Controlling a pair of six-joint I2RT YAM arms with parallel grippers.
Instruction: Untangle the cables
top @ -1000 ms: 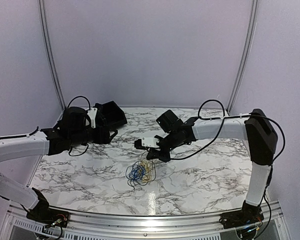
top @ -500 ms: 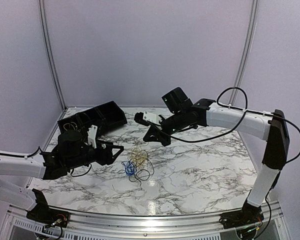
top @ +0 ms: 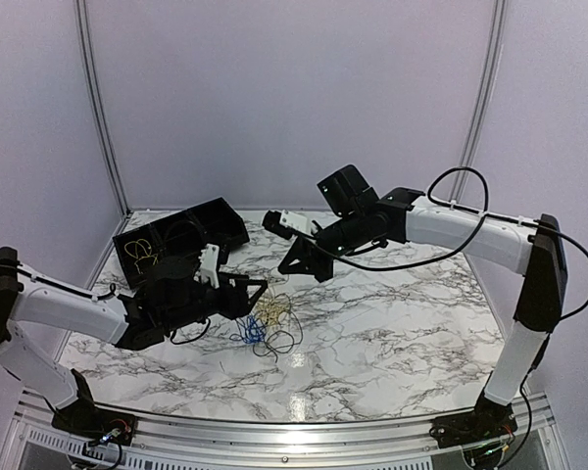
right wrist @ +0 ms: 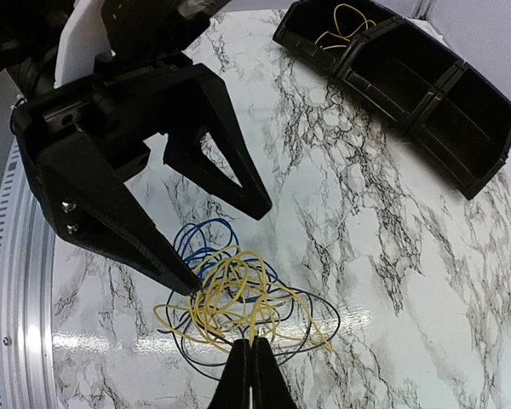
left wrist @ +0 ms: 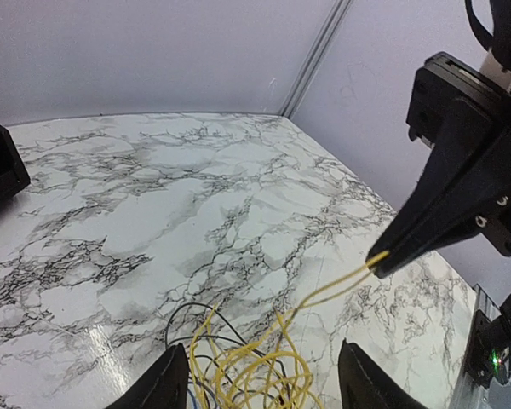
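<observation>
Marbled surface (top: 402, 343) is seen under lilac walls, with the cables (right wrist: 238, 307) heaped together, yellow, blue and black, at its middle. One yellow strand (left wrist: 332, 288) is pinched in the closed right end effector (left wrist: 381, 261) and drawn upward. The left end effector (right wrist: 226, 247) is held wide over the heap. A yellow cable (right wrist: 345, 24) is already lodged in the black bin (right wrist: 460, 170). Most of the separating is judged undone.

Left pincer (top: 255, 297) swung in, now straddling cables (top: 268, 329).
</observation>
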